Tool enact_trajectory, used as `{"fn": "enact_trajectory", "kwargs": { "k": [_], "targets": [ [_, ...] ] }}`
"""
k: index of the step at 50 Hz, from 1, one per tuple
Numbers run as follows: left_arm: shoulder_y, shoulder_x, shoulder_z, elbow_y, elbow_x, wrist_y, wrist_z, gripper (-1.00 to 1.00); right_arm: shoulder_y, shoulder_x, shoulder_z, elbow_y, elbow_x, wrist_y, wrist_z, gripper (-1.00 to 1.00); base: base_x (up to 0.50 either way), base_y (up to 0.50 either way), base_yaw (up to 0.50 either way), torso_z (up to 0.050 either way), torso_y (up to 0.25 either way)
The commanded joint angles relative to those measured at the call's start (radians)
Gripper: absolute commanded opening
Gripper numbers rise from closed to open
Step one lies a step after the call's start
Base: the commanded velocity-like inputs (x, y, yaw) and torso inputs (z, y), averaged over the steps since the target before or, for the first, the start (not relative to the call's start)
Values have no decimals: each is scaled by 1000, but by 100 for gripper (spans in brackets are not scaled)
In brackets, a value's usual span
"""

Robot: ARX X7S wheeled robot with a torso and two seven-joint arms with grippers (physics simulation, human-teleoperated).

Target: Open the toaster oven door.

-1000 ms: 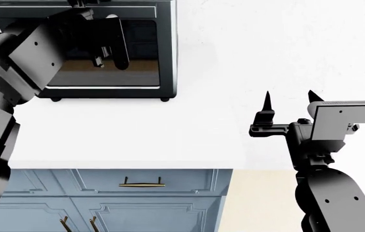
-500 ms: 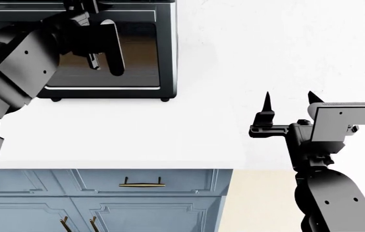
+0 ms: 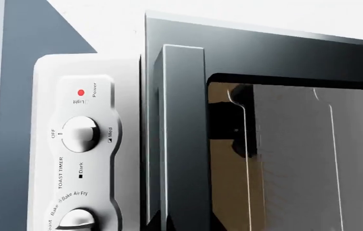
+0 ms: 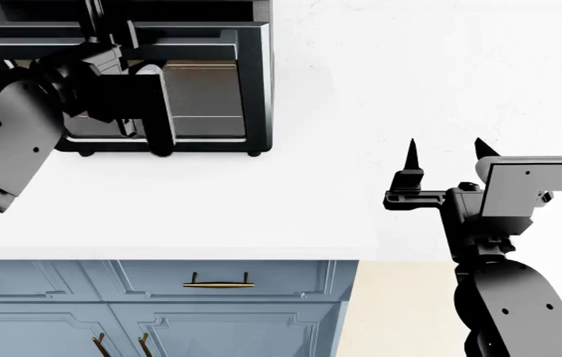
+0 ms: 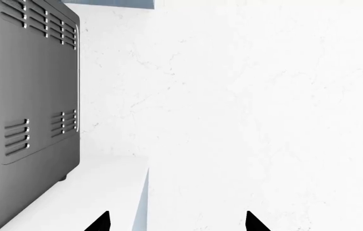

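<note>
Showing the wide black-framed toaster oven door with large rectangular glass window (image 4: 201, 93) on the front of the large boxy black toaster oven with silver trim (image 4: 256, 74), set at the back left of the white countertop (image 4: 211, 208), partly swung out of its frame, judging by the gap beside the white control panel with round knobs and a red power light (image 3: 81, 144) in the left wrist view. Likely rigid and hinged along one edge, moving in a fixed arc; glass pane (image 3: 309, 159) smooth, slippery and breakable, hence a poor place to press. Best taken by the bar handle at the edge opposite the hinge (handle itself hidden behind the arm in the head view, but clearly seen in the wrist view). Moderate, steady pull along the arc probably enough; light appliance on small round black feet (image 4: 254, 154) liable to slide if tugged sharply.

Black left gripper (image 4: 147, 126) against the door front, finger state not discernible. Black right gripper (image 4: 444, 160) well apart, beyond the right end of the counter, fingers spread, holding nothing. Blue cabinet drawers with brass handles (image 4: 216, 281) below the counter edge.
</note>
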Motion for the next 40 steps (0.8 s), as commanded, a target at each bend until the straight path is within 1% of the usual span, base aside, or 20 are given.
{"fn": "enact_trajectory", "kwargs": {
  "k": [1, 11, 40],
  "targets": [
    [114, -97, 40, 263, -77, -104, 99, -100, 1, 1, -1, -13, 9, 4, 4, 100, 0, 0, 0, 0, 0],
    [170, -163, 38, 408, -98, -190, 138, -100, -9, 0, 0, -8, 14, -14, 5, 100, 0, 0, -2, 0, 0],
    [309, -306, 45, 697, -140, -362, 176, -100, -19, 1, 1, -9, 36, -33, 9, 100, 0, -1, -3, 0, 0]
  ]
}}
